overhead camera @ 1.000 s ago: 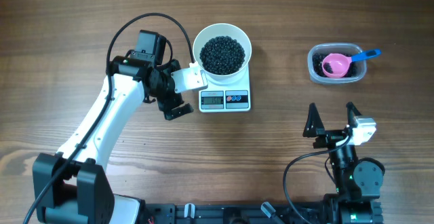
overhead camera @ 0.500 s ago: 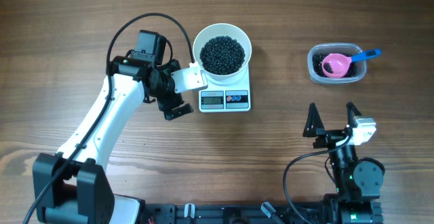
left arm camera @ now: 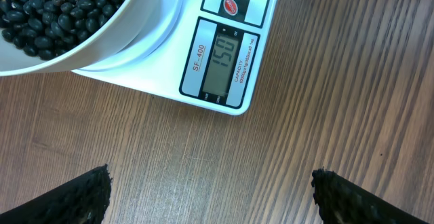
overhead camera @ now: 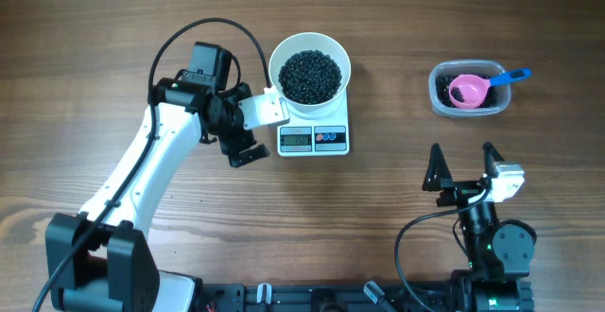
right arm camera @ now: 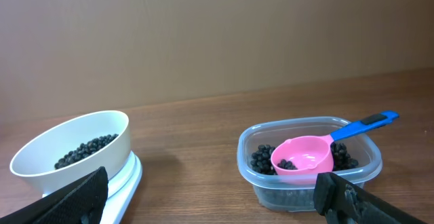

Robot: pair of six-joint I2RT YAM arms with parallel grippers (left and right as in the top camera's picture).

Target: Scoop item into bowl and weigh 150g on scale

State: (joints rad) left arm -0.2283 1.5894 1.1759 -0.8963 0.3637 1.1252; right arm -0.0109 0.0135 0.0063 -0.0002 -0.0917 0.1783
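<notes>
**Black beans (overhead camera: 309, 74) fill white bowl (overhead camera: 309, 42) on digital kitchen scale (overhead camera: 314, 144) reading 150**

A wooden table (overhead camera: 113, 28) spreads beneath two robot arms, seen from overhead. The white left arm (overhead camera: 142, 175) reaches from the 7 o'clock corner toward the centre. Its left gripper (left arm camera: 218, 200) points down at bare wood on the 9 o'clock side of the scale, jaws spread wide and holding nothing. The right arm (overhead camera: 492, 241) sits folded at 5 o'clock. Its right gripper (overhead camera: 461, 148) is likewise wide apart and empty, aimed toward 12 o'clock.

The bowl rests on the scale's platform at 12 o'clock of the display (left arm camera: 224, 60) and overhangs the platform on both sides. The dark heap covers its floor. At 3 o'clock of the bowl, well apart, stands a clear plastic tub (overhead camera: 444, 110) with more beans inside. A pink scoop (overhead camera: 468, 90) lies in the tub with a few beans in its cup, its blue handle (overhead camera: 515, 76) poking over the rim toward 2 o'clock. Beside the display sit three round buttons (left arm camera: 232, 7), two blue and one red.
</notes>
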